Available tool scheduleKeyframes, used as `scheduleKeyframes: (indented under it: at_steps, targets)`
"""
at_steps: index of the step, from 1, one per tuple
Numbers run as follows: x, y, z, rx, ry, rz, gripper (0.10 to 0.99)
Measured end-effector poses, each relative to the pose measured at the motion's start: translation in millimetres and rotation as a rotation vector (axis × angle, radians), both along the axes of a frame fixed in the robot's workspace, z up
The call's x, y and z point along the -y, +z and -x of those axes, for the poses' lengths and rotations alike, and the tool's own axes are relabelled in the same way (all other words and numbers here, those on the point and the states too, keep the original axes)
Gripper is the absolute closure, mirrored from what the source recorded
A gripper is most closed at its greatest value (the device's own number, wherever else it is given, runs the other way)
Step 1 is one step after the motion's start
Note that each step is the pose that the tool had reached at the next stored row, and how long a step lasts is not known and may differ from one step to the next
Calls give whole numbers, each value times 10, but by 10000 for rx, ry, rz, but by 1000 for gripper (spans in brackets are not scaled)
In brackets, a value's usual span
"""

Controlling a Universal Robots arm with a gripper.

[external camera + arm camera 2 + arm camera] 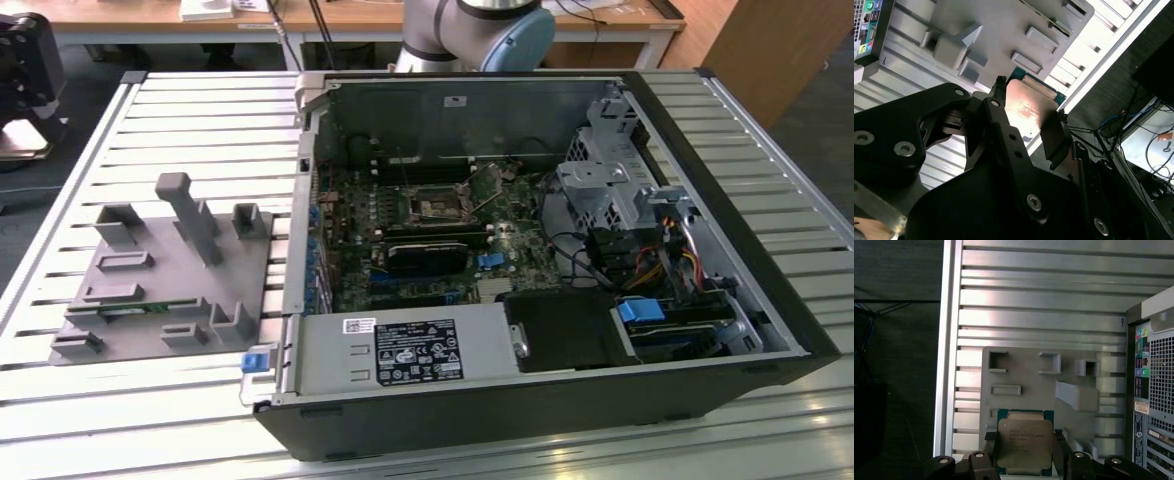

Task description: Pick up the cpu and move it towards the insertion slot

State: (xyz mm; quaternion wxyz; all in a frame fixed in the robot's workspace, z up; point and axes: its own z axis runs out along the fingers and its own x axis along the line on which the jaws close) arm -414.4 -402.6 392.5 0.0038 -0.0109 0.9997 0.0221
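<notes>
In the exterior view, the moulded grey plastic fixture (160, 280) lies near the edge of the slatted aluminium table (200, 110), just beside the open black computer case (534, 270). The square black insertion slot (438, 206) faces up inside the case. Pale wooden desks (334, 15) stand behind.

In the second wrist view, my black fingers (1054, 137) are clamped on opposite edges of the small square silvery-topped cpu (1029, 107), I judge so it stays flat.

In the first wrist view, the cpu sits over the fixture's edge, apparently lifted clear, with dark floor (894, 365) past the table's edge.
</notes>
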Motion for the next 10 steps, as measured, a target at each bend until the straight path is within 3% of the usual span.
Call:
scheduleKeyframes:
  at_steps: [10]
  targets:
    - [0,-1,-62,1,0,-1,561]
